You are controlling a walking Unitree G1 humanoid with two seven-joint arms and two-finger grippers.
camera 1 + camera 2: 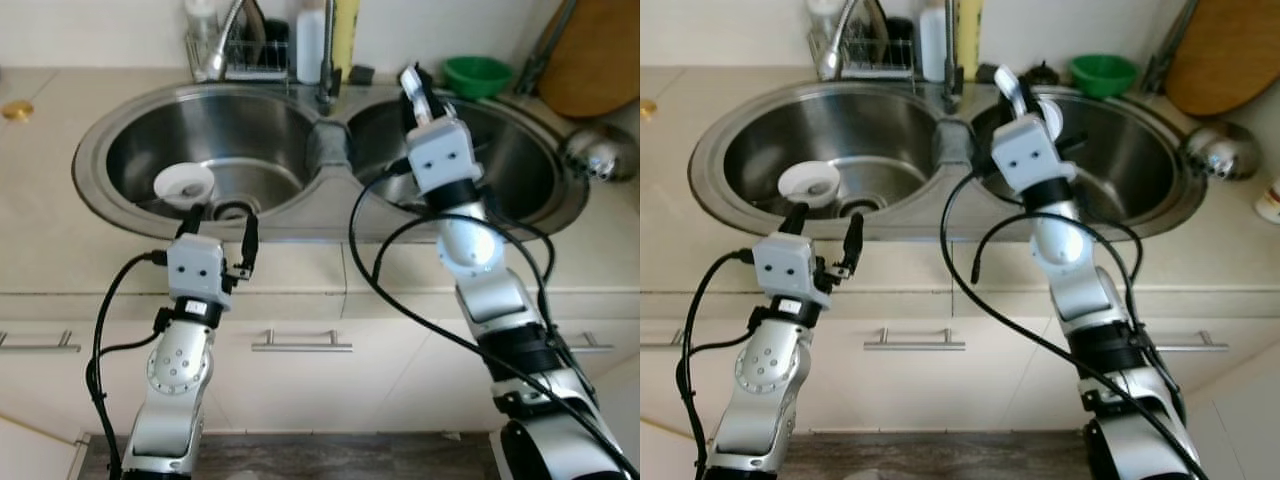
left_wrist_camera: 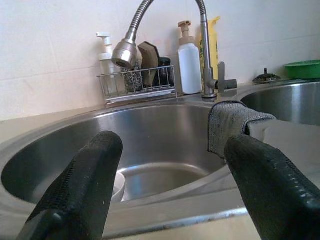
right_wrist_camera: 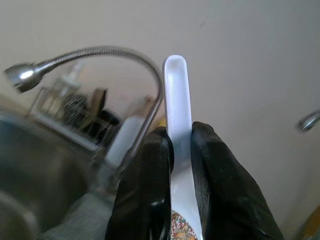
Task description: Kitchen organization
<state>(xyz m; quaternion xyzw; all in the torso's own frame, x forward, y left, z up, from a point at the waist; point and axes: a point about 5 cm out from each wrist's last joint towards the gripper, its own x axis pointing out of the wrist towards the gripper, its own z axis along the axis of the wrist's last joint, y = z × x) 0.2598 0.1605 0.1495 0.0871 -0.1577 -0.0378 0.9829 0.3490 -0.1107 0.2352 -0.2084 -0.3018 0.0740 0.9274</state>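
The right gripper [image 3: 181, 150] holds a white spoon [image 3: 178, 115], fingers clamped on its handle, above the right sink basin [image 1: 520, 170]. The left gripper [image 1: 220, 235], fingers apart, hovers at the near rim of the left basin [image 1: 260, 130].

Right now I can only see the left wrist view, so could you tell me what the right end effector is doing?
Observer: The right end effector is shut on a white spoon, held up above the right basin.
Operator: Thank you. What is beyond that basin on the right?
Observer: A round wooden board leans against the wall at the far right.
Operator: Is anything lying on the counter there?
Observer: A shiny steel bowl lies on the counter just in front of the board.
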